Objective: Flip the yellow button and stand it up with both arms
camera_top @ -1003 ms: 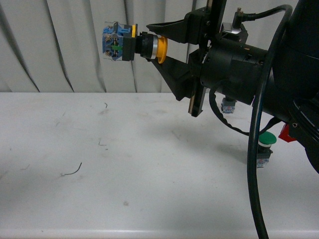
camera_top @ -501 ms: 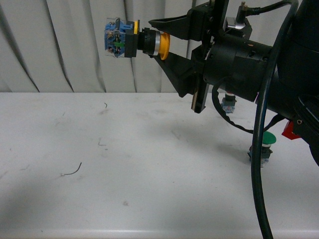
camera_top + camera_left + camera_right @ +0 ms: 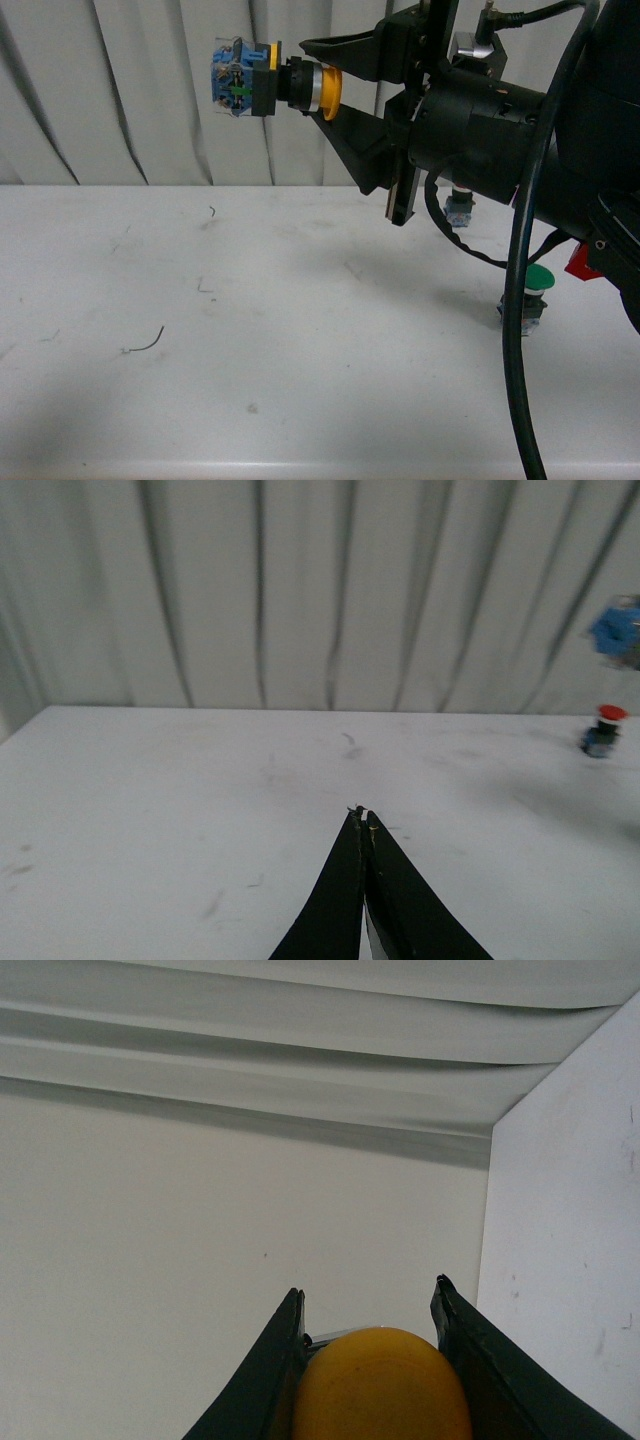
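High above the white table (image 3: 200, 330), grips the yellow button (image 3: 268, 82) sideways by its cap in the right gripper (image 3: 312, 80), blue base pointing left. Shows the left gripper (image 3: 362, 816) pinched together and empty.

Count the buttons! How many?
3: the yellow button in the right gripper, a green button and a red button on the table. The arm may hide more.

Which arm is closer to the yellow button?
Right. The right gripper holds the yellow button up in the air by its cap. The left gripper is shut, empty and well away from it.
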